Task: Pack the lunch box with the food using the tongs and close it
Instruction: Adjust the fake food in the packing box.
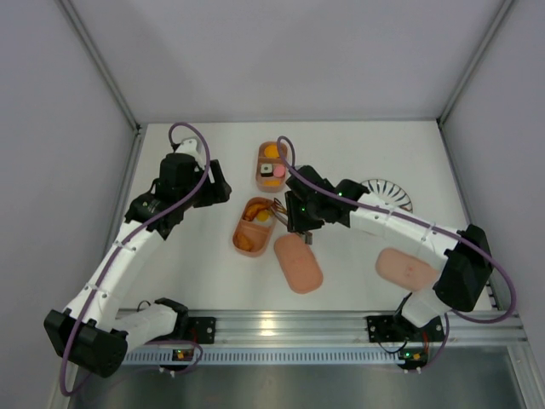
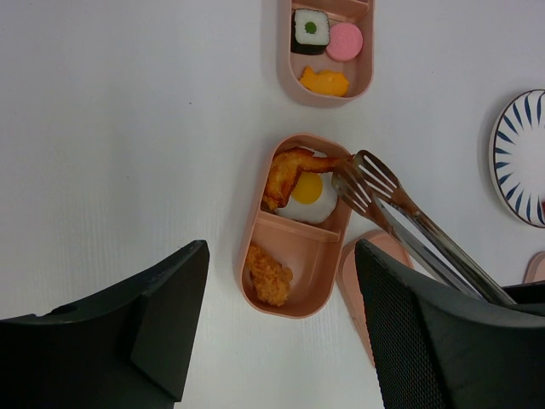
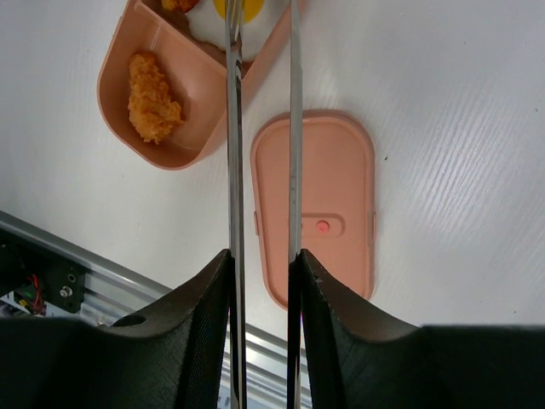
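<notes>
The lunch box stands as two open pink trays. The near tray (image 1: 254,227) holds a fried egg (image 2: 308,189), brown-red strips (image 2: 289,166) and an orange fried piece (image 2: 270,274). The far tray (image 1: 272,165) holds a sushi roll (image 2: 311,31), a pink piece (image 2: 345,41) and an orange piece (image 2: 324,82). My right gripper (image 3: 262,256) is shut on the silvery tongs (image 3: 234,128). The tongs' tips are spread slightly apart over the egg (image 3: 234,17), with nothing between them. My left gripper (image 2: 281,251) hangs open high to the left of the near tray, holding nothing.
One pink lid (image 1: 298,262) lies flat right of the near tray, under the tongs. A second lid (image 1: 407,268) lies further right, by my right arm. A striped white plate (image 1: 387,192) sits at the back right. The metal rail (image 3: 85,273) runs along the table's near edge.
</notes>
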